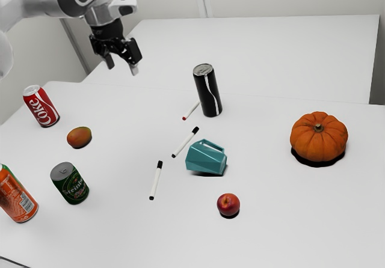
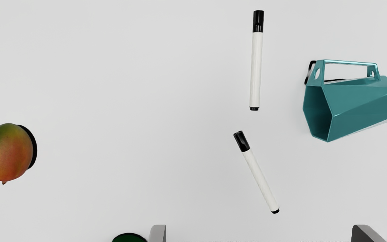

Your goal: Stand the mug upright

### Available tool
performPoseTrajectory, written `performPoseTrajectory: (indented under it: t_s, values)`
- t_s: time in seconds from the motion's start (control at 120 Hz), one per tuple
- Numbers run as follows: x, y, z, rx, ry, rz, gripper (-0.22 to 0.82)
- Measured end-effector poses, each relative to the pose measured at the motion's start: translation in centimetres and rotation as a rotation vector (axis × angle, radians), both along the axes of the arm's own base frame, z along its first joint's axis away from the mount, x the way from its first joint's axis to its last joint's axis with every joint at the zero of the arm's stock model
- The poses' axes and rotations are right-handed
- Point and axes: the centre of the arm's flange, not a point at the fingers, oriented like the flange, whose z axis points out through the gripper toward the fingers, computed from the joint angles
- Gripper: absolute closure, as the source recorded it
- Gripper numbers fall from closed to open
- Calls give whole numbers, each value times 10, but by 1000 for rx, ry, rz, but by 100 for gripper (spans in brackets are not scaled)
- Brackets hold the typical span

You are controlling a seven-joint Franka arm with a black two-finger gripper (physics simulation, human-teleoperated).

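In the exterior view my gripper [image 1: 122, 68] hangs high above the table's far part, well apart from the teal mug [image 1: 206, 158]. The mug is faceted and lies on its side, its handle uppermost. In the wrist view the mug [image 2: 358, 106] shows its open mouth facing the two white markers. The gripper [image 2: 259, 233] is open there, its two fingertips wide apart with nothing held between them.
Near the mug lie white markers [image 1: 185, 142] and a red apple [image 1: 228, 204]. A tall black can [image 1: 207, 90] stands behind it. A pumpkin [image 1: 319, 137] sits toward the exterior view's right; a mango [image 1: 79, 137], Coke can [image 1: 41, 106], green can [image 1: 70, 183] and orange can [image 1: 17, 196] toward its left.
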Motion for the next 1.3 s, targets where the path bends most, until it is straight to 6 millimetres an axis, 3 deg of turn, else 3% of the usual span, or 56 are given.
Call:
performPoseTrajectory:
  t_s: [0.142,0.3,0.367,0.508,0.658,0.817,0.958,1.3]
  values:
    - [1,3,-16,-41,10,-2,0]
    - [0,7,-67,-249,91,55,0]
    - [-2,18,-96,-350,133,113,0]
    - [4,31,-134,-497,166,196,0]
    - [15,16,-192,-609,236,220,0]
    - [8,-9,-231,-688,290,225,0]
    - [12,-16,-267,-739,324,242,0]
    - [12,-38,-319,-855,359,251,2]
